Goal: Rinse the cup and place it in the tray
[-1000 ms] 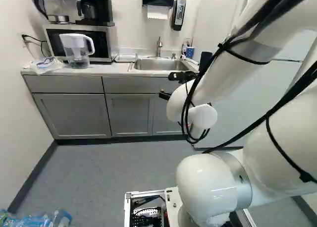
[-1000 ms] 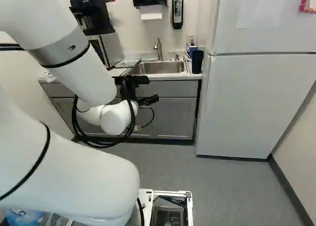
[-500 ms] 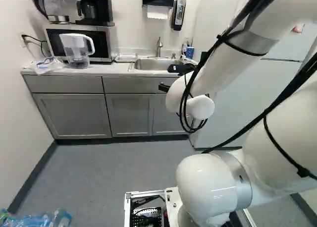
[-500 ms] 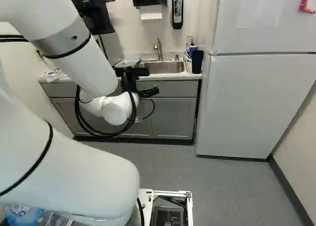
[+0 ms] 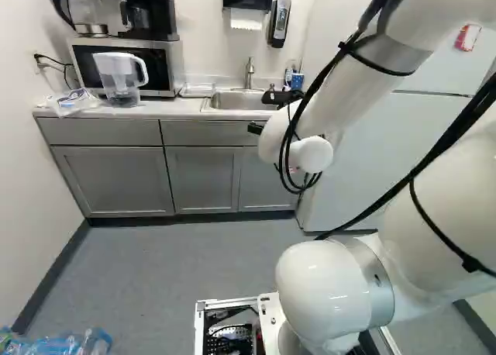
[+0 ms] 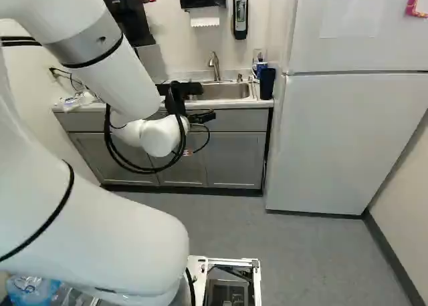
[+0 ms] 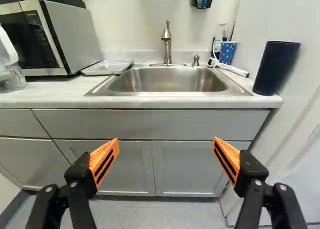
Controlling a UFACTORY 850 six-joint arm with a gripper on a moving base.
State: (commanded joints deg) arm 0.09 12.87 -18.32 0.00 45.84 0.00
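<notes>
Two fingers of the pincer [image 6: 202, 117] stand spread wide, their orange pads [image 7: 104, 161] facing each other across open air. Ahead of them are the grey cabinet doors [image 7: 180, 166], below the straight front edge of the desk [image 7: 55, 100]. Right by the desk's front right corner, a tall dark cup [image 7: 276, 68] stands upright, its inside hidden. A metal sink [image 7: 165, 81] is set into the desk just behind the front edge, leaving a narrow strip there; its basin bottom is hidden. Farther toward the desk's left edge stands a clear pitcher [image 5: 120, 80] with a white handle; its contents are unclear. Between the microwave [image 7: 67, 36] and the sink lies a low, pale tray [image 7: 107, 67], near the sink's back left corner. Toward the desk's back right corner, a white-handled brush [image 7: 231, 69] lies near the sink rim, with a small dotted blue cup [image 7: 227, 52] upright just behind it and a clear bottle [image 7: 217, 44] beside that. Which cup is meant, I cannot tell. At the sink's back edge rises the faucet [image 7: 168, 44], with a short pump [image 7: 196, 60] beside it, near the wall.
</notes>
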